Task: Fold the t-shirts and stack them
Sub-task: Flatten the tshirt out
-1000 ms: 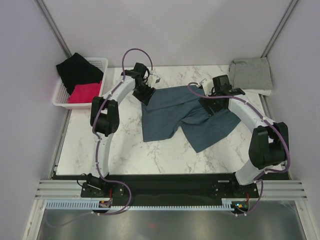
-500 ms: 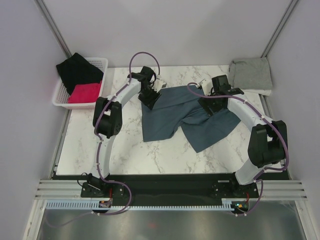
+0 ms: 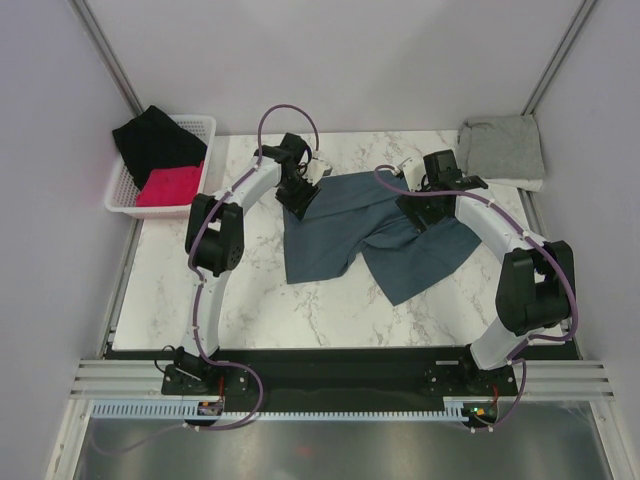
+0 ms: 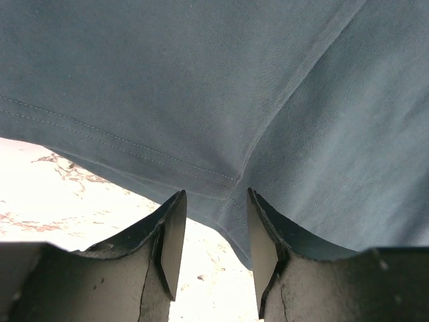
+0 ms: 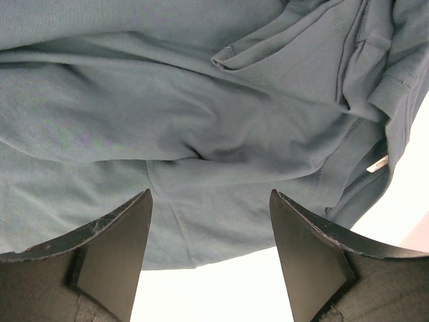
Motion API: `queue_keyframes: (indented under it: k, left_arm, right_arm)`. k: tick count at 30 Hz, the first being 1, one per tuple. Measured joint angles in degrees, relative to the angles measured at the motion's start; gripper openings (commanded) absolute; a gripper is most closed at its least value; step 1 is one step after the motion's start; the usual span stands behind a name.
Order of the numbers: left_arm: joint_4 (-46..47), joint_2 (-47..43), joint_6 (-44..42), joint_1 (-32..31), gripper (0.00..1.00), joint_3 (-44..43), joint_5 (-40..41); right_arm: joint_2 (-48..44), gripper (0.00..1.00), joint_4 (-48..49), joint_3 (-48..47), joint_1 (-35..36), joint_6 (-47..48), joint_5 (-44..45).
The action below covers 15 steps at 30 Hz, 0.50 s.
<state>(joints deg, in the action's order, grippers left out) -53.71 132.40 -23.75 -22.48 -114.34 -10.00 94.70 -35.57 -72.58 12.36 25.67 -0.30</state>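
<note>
The slate-blue t-shirt (image 3: 370, 235) lies rumpled and partly folded over itself in the middle of the marble table. The light grey t-shirt (image 3: 502, 148) lies folded at the back right corner. My left gripper (image 3: 301, 198) is at the blue shirt's far left corner. In the left wrist view it (image 4: 216, 201) is open, with the stitched hem (image 4: 201, 176) just beyond the fingertips. My right gripper (image 3: 421, 213) hovers over the shirt's right part. In the right wrist view it (image 5: 211, 198) is wide open above the shirt's edge (image 5: 201, 235), with the white neck label (image 5: 379, 164) at the right.
A white basket (image 3: 198, 124) with black and pink-red cloth stands at the back left, on the table's corner. Grey walls close in on both sides. Bare marble (image 3: 250, 300) shows in front of the shirt.
My left gripper has moved right, onto the blue shirt's far left corner. The right arm and the shirts have not visibly moved.
</note>
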Motion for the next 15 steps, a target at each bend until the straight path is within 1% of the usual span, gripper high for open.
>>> queue_keyframes:
  k: [8, 9, 11, 14, 15]
  left_arm:
    - [-0.22, 0.55, 0.0, 0.0, 0.46, 0.74, 0.04]
    - [-0.22, 0.72, 0.0, 0.0, 0.43, 0.76, 0.02]
    - [-0.2, 1.2, 0.0, 0.0, 0.42, 0.76, 0.02]
    - [-0.17, 1.7, 0.02, 0.0, 0.33, 0.81, 0.04]
    - [-0.17, 1.7, 0.02, 0.02, 0.31, 0.81, 0.04]
  right_arm:
    - [0.2, 0.79, 0.02, 0.0, 0.0, 0.0, 0.0]
    - [0.24, 0.79, 0.02, 0.0, 0.0, 0.0, 0.0]
    - [0.31, 0.79, 0.02, 0.0, 0.0, 0.0, 0.0]
    - [0.42, 0.79, 0.02, 0.0, 0.0, 0.0, 0.02]
    - [0.46, 0.79, 0.02, 0.0, 0.0, 0.0, 0.02]
